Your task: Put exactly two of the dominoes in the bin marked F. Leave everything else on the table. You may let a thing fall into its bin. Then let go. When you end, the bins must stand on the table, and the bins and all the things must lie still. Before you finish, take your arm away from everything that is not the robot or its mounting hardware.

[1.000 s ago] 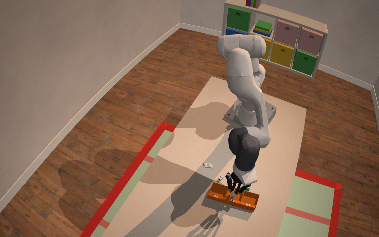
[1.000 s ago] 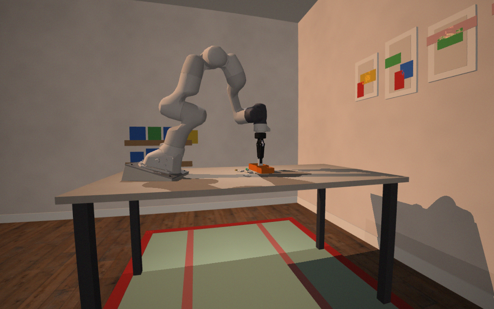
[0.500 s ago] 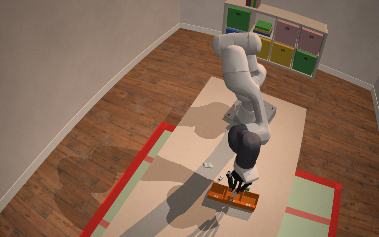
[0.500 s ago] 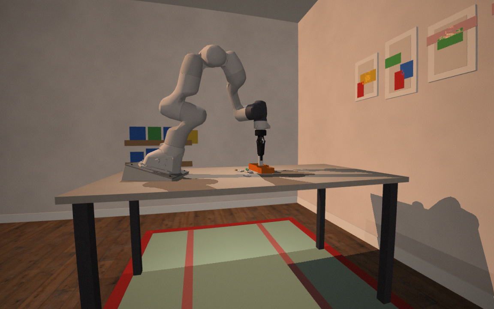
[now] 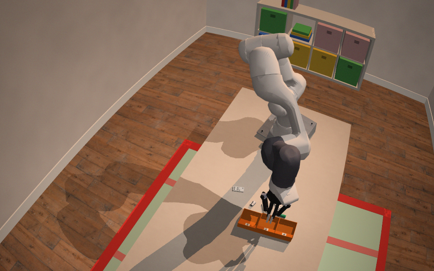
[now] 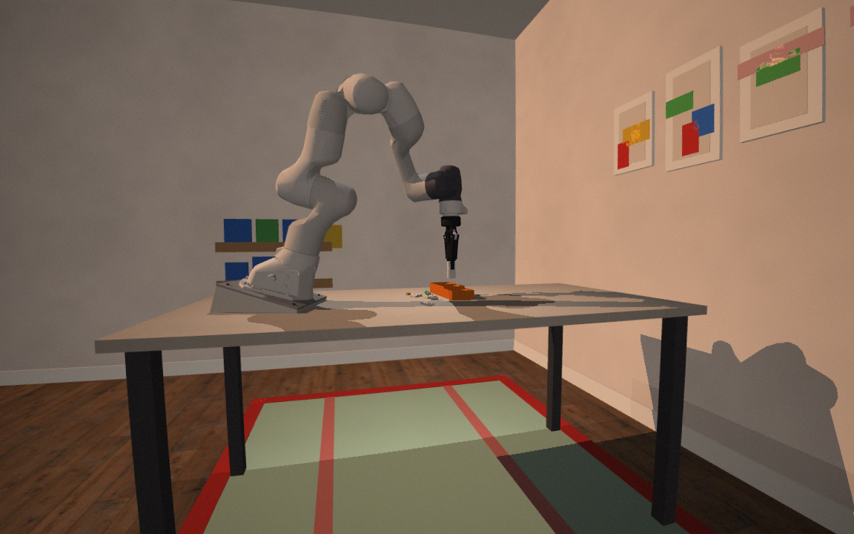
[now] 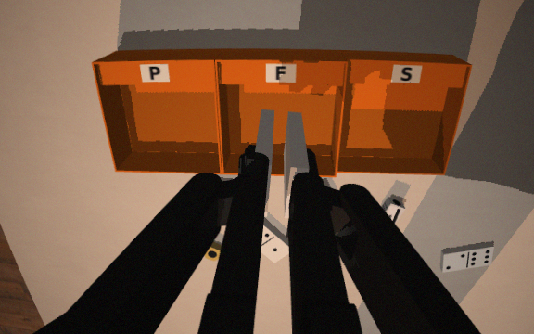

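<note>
Wrist view: three joined orange bins (image 7: 109, 116) read P, F (image 7: 281, 72), S. The pincer (image 7: 280, 139) hangs above F, partly open, holding nothing. One domino (image 7: 467, 256) lies right on the bench (image 7: 40, 139), another (image 7: 273, 243) beneath the fingers.

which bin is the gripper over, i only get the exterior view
observer: the middle bin, marked F; the gripper hangs above it.
operator: holding a domino
observer: no, its fingers are slightly apart with nothing between them.
operator: any dominoes in F yet
observer: none shows inside. One domino lies on the table outside the bins, and a second domino lies under the gripper.
</note>
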Robot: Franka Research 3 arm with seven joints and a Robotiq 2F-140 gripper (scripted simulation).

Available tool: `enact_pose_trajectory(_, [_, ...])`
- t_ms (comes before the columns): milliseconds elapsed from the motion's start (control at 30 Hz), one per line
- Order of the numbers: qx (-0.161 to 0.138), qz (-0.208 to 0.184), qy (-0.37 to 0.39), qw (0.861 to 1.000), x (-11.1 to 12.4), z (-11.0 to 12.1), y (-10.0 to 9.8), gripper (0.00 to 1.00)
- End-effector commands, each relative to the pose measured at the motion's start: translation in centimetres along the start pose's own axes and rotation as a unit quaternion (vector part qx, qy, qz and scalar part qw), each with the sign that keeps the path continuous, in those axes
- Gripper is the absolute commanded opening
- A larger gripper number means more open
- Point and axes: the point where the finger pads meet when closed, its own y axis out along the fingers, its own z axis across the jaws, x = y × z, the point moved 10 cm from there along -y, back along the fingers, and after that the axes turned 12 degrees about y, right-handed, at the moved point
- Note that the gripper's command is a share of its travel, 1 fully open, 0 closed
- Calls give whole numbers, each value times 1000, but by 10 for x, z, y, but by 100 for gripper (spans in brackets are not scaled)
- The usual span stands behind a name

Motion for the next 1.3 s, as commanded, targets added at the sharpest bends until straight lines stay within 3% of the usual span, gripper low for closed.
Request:
enact_pose_trajectory(0, [11, -5, 9, 1000, 3, 5, -3, 5])
enact_pose_trajectory(367, [11, -5, 9, 1000, 3, 5, -3, 5])
enact_pose_trajectory(1000, [11, -5, 9, 1000, 27, -76, -2, 5])
enact_pose_trajectory(1267, [11, -5, 9, 1000, 27, -76, -2, 5])
